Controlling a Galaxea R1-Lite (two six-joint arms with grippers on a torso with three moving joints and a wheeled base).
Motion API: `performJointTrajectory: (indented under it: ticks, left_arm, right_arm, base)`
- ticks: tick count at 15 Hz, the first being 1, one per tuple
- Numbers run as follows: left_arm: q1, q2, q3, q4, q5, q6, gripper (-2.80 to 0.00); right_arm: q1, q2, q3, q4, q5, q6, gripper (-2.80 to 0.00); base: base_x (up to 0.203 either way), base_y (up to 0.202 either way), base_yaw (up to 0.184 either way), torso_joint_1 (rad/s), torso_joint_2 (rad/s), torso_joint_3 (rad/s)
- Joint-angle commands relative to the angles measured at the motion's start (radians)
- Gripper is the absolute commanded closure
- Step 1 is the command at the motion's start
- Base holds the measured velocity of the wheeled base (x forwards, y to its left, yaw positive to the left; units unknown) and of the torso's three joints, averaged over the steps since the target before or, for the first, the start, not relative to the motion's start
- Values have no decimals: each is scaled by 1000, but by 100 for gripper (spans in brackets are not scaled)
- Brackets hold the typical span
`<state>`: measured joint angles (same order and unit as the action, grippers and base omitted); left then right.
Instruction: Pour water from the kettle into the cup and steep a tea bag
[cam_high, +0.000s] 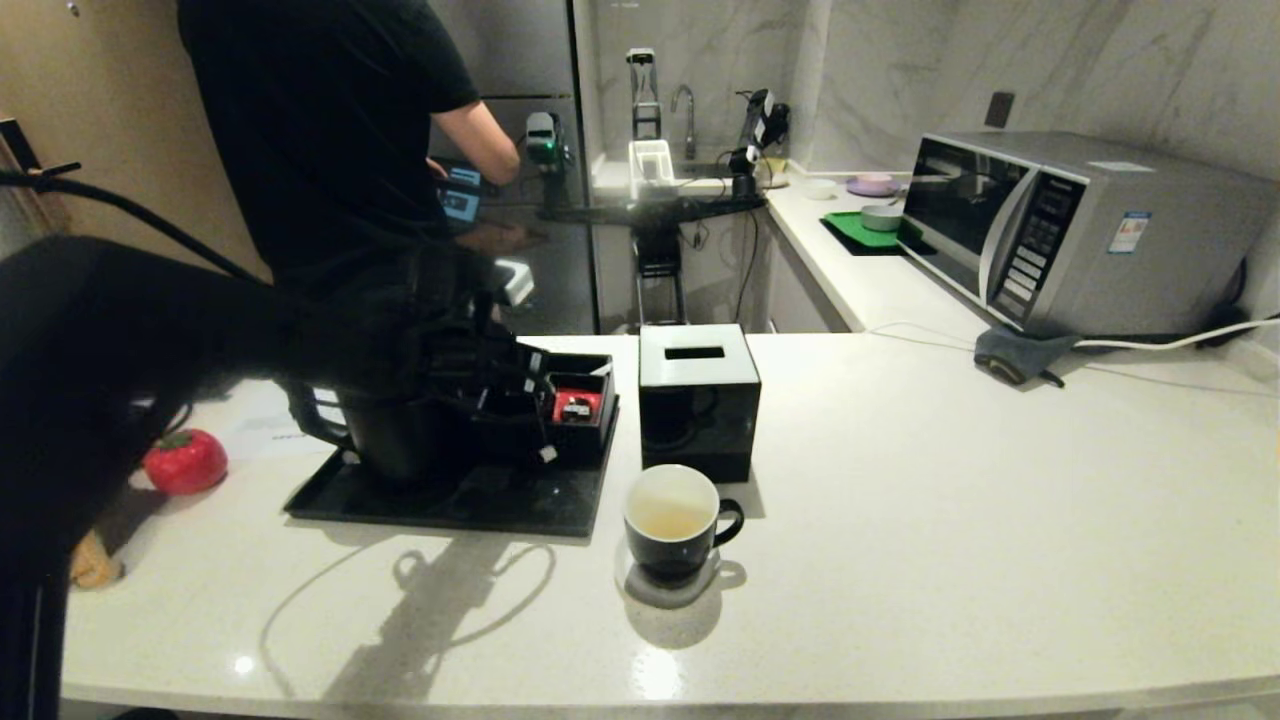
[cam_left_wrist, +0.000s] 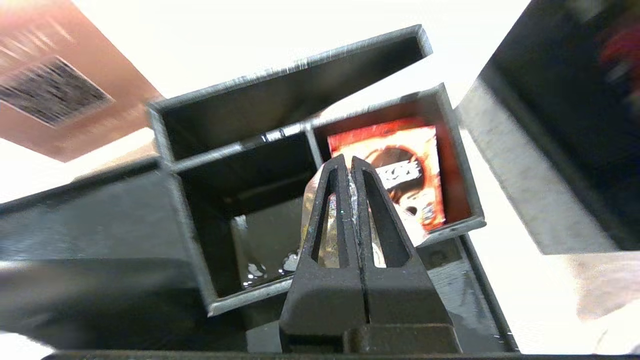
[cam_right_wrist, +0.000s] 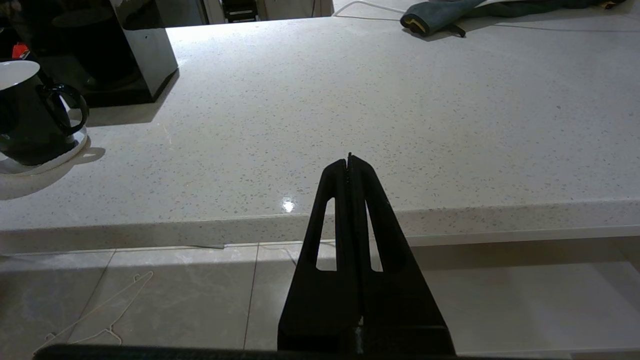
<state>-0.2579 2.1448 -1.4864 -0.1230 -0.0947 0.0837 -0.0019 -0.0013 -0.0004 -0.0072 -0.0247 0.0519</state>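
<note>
Left end effector (cam_left_wrist: 350, 165) clamped on tea bag (cam_left_wrist: 320, 235) over tray box, bag hanging lengthwise below. Cup (cam_high: 672, 522) upright on white table (cam_high: 950, 520), handle twd microwave side. Right end effector (cam_right_wrist: 349, 161) closed, empty, parked off table edge.

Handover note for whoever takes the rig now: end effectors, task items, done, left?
Left end effector: shut on the tea bag, over the black compartment box on the tray.
Right end effector: shut, empty, parked off the counter edge.
Kettle: on the tray, behind the left arm.
Cup: on its coaster, beside the tray, liquid inside.
Done: pour, judging by the cup.
Left: carry the bag to the cup, steep.
</note>
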Motion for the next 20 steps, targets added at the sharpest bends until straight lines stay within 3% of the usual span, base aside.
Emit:
performJointTrajectory:
  ticks: [1, 8, 20]
  left_arm:
    - [3, -73, 12, -1, 0, -1, 0]
    - [-13, -212, 66, 0, -2, 2, 0]
    - [-49, -475, 269, -2, 0, -1, 0]
  right_arm:
    - [0, 1, -1, 0, 0, 0, 0]
    - [0, 1, 0, 0, 0, 0, 0]
    - [0, 1, 0, 0, 0, 0, 0]
  base:
    - [0, 0, 0, 0, 0, 0]
    - [0, 0, 0, 0, 0, 0]
    - [0, 0, 0, 0, 0, 0]
